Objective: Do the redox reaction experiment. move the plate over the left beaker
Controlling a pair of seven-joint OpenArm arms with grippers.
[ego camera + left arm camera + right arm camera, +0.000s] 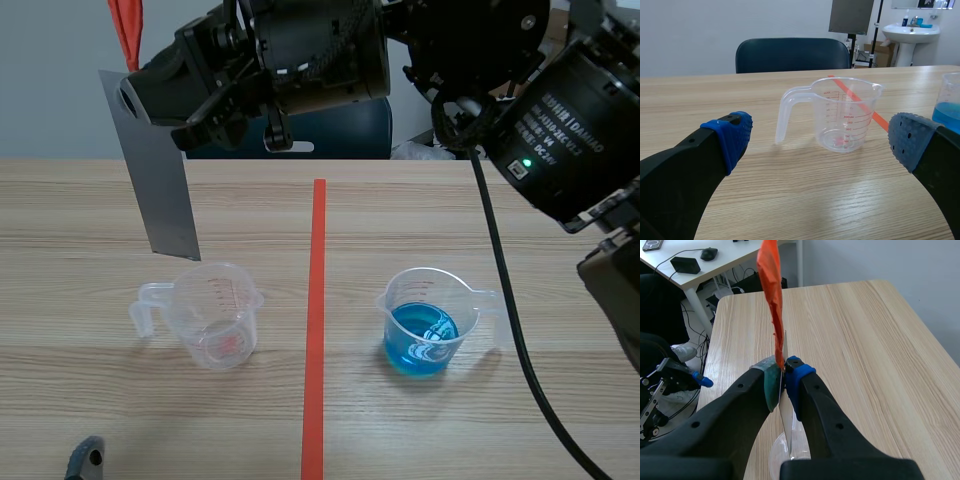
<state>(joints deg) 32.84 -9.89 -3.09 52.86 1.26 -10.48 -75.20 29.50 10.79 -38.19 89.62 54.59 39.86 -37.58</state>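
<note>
No writing to read on the grey plate [158, 170]; hung upright and a little tilted, with the lower edge just above the far rim of the left beaker [215, 315], on the handle side; touching that rim or not, impossible to tell; pinched at the upper end between the two pads of the right gripper [783, 380], fingers pressed flat on both faces, the plate edge-on in the right wrist view; above the grip, an orange-red strip [771, 295] rising from the same pinch; reaching in from the right, raised, across the top of the scene view and past the red tape line [318, 300]; on the right arm's black housing, white lettering too small to read with certainty, and a small green light beside it; on the clear and empty left beaker, a red scale with numbers, about "300 ml" at one line; low near the table [80, 200] on the near side of that beaker, the left gripper [822, 140], spread wide with blue dotted pads well apart and nothing between them; well to the right past the tape line, the right beaker [425, 320] with blue liquid.
</note>
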